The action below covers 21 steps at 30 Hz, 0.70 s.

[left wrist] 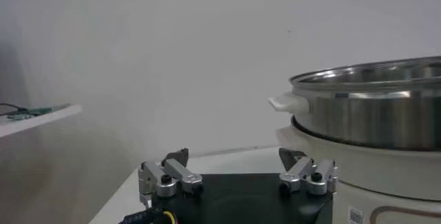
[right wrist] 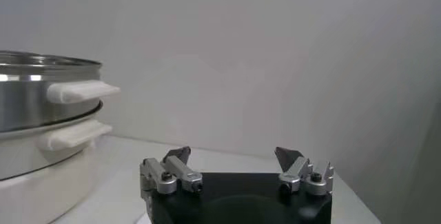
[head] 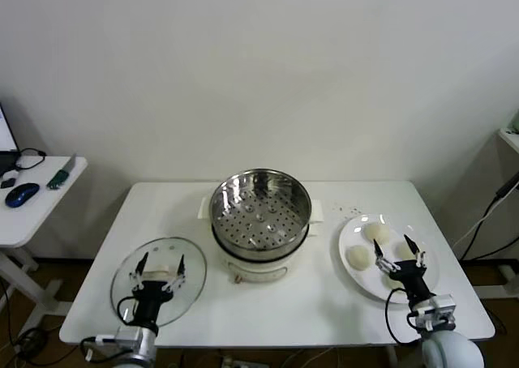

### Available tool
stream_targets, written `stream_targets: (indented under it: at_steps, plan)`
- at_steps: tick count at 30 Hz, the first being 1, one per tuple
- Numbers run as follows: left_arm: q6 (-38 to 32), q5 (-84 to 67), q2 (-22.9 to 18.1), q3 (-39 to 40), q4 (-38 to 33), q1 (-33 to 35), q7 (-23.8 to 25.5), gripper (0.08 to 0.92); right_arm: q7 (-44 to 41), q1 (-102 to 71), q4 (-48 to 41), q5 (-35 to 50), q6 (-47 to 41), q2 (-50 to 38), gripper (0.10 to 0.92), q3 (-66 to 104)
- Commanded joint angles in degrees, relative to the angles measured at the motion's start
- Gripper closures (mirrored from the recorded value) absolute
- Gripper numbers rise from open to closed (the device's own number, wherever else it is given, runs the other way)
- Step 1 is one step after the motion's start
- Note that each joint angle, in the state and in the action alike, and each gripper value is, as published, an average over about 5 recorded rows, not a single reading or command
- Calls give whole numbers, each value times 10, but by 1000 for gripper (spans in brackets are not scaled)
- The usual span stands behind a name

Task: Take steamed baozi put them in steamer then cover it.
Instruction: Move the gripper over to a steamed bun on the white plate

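A white table (head: 324, 303) fills the lower half of the head view, with the steamer (head: 260, 210) at frame centre: a shiny perforated steel basket on a cream pot base, empty and uncovered. It looks heavy and rigid, and need not be moved. At lower left lies the cover (head: 159, 277), a clear glass lid with a cream handle at its middle; glass is fragile and slick, so that handle is the likely place to take hold. The left gripper (head: 159, 264) hangs over the lid, fingers spread wide with the handle between them, gripping nothing. At lower right, a white plate (head: 357, 226) carries the steamed baozi (head: 376, 232); three pale buns can be made out, one partly behind the right gripper (head: 398, 258). They are probably soft and light, best pinched gently across the sides. That gripper's fingers stand apart above the nearest bun, not yet closed on it.
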Motion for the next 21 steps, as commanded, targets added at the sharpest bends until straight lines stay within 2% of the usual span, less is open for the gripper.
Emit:
stream_targets:
  at_steps: [1, 6, 12, 17, 21]
  plan:
    - [1, 14, 1, 0, -2, -2, -1, 177, -158, 107, -29, -56, -119, -196, 203, -51]
    - [24, -1, 3, 5, -26, 2, -5, 177, -252, 226, -93, -66, -143, -307, 203, -162]
    - [39, -16, 7, 14, -44, -4, -12, 177, -375, 430, -202, -93, -145, -379, 203, -357]
    - [59, -40, 13, 13, -58, -2, -26, 177, -476, 625, -287, -131, -113, -403, 203, -578]
    - [68, -58, 22, 6, -57, 0, -34, 177, -522, 771, -321, -148, -106, -386, 203, -739]
